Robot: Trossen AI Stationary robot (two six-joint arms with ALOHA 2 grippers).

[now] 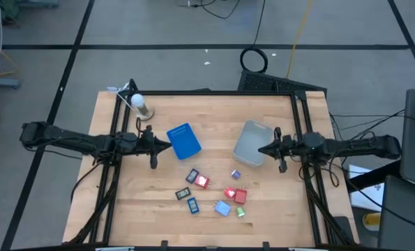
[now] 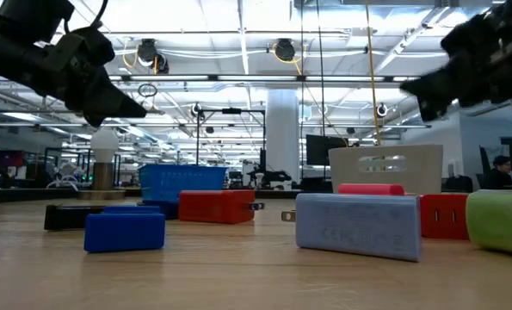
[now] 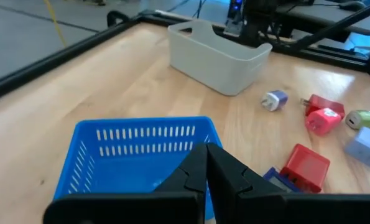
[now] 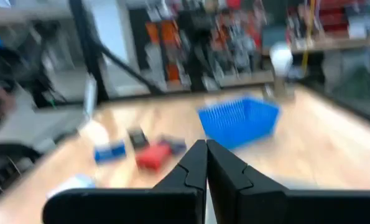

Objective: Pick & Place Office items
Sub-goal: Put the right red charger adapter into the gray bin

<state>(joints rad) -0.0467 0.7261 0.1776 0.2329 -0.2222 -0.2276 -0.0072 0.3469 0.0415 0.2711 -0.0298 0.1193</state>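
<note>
My desk (image 1: 130,209) is a pale wooden top in a black frame, and everything I note sits relative to the blue basket (image 1: 184,140) near its middle. Beyond the basket, toward my right arm, stands the translucent tub (image 1: 252,142), well apart from it. At the desk's far corner on my left arm's side of the basket stands a small lamp with a white bulb (image 1: 139,103).

My left claw (image 1: 167,146) hangs just beside the basket, its tip at the basket's edge on my left arm's side, fingers pressed together and holding nothing. My right claw (image 1: 262,148) hovers at the tub's edge on the side away from the basket, also pinched shut and empty.

The office items (image 1: 214,192) lie scattered on the desk on the near side of the basket, between it and the front edge, all of them outside basket and tub. Among them I see a red block (image 1: 202,181), a light blue block (image 1: 222,208), a dark blue piece (image 1: 192,205), a black piece (image 1: 183,193) and a small green piece (image 1: 240,212).
</note>
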